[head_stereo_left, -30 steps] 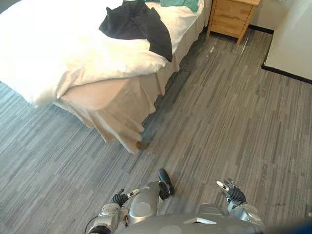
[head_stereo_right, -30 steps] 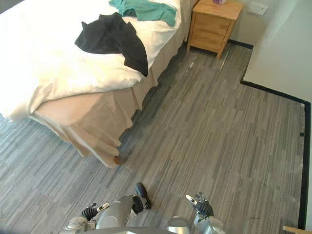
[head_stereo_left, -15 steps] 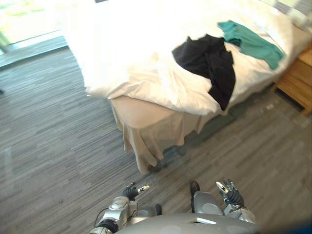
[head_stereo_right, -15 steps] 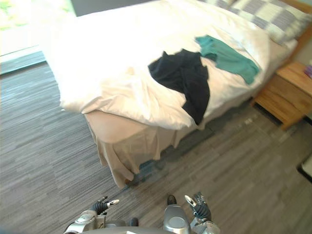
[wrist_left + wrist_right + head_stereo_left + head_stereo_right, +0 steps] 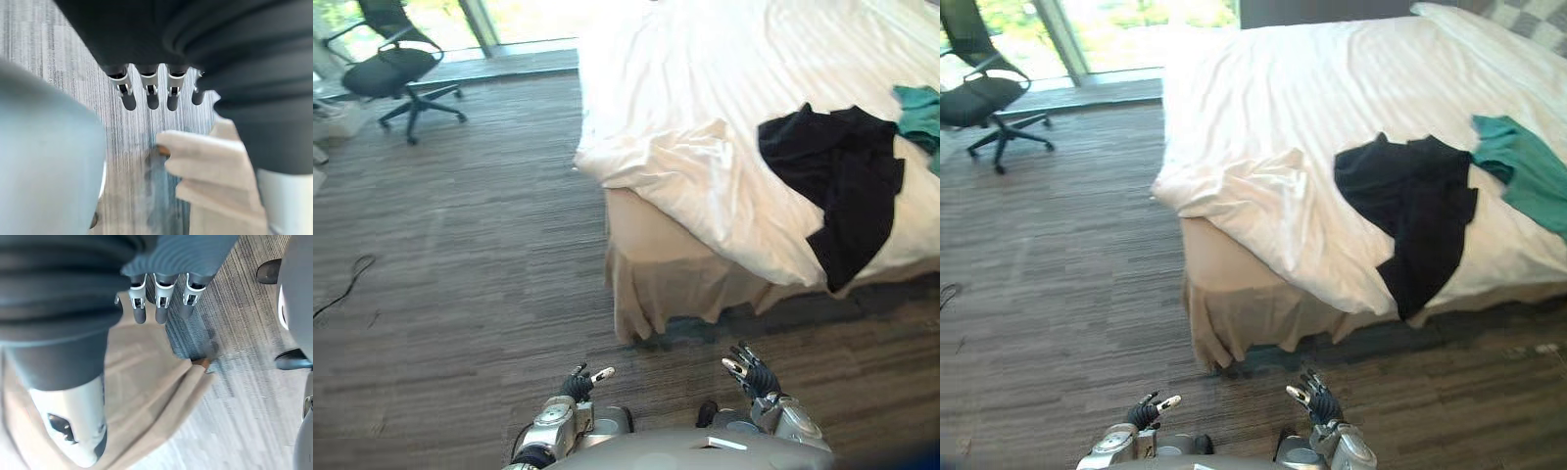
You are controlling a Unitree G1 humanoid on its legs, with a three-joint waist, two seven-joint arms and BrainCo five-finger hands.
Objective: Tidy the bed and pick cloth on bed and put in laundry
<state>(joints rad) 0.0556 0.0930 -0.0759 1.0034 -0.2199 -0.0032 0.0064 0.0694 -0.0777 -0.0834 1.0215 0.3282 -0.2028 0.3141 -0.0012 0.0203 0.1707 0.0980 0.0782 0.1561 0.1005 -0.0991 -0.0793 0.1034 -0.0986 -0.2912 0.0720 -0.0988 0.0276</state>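
Barely begun: our left hand (image 5: 578, 385) and right hand (image 5: 751, 374) hang relaxed and empty, while the black garment (image 5: 837, 174) and teal garment (image 5: 1523, 171) lie uncollected on the rumpled duvet (image 5: 685, 88), well ahead of the right hand.

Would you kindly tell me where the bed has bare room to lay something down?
The wide white duvet left of and beyond the black garment lies bare. Its near corner is rumpled. It is crowded along the side where the black garment hangs over the edge, with the teal cloth beside it.
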